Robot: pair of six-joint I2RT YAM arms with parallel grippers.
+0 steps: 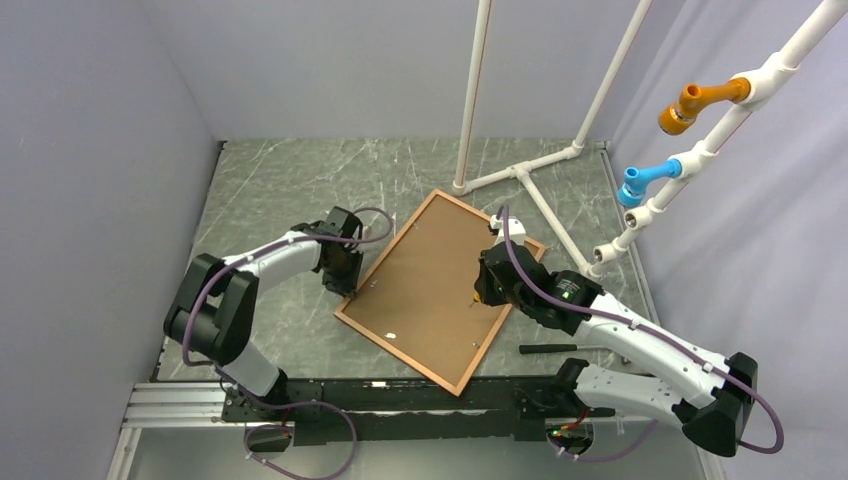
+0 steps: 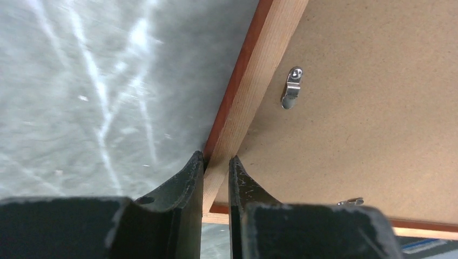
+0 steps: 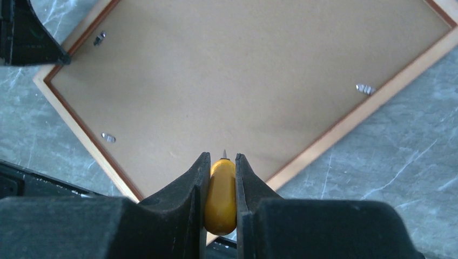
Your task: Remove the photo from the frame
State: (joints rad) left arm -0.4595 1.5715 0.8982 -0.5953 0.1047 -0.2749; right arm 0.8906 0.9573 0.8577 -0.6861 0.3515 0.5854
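The frame [image 1: 398, 354] lies face down and turned diagonally on the marbled table. Its brown board back [image 1: 440, 285] faces up, and the photo's picture side is hidden. My left gripper [image 1: 345, 283] is shut on the frame's left rail [image 2: 254, 81] near a corner, one finger on each side [image 2: 216, 160]. A metal clip [image 2: 291, 86] sits just ahead of it. My right gripper [image 1: 480, 292] hovers over the board's right part, shut on a yellow-handled pointed tool [image 3: 220, 194] with its tip toward the board [image 3: 243, 81]. Three clips show there, one at the right rail [image 3: 365, 88].
A white pipe stand [image 1: 520, 170] rests on the table behind the frame. Pipes with orange [image 1: 690, 105] and blue [image 1: 640, 182] fittings rise at the right. A black rod-like tool [image 1: 560, 348] lies near the right arm's base. Grey walls close in both sides.
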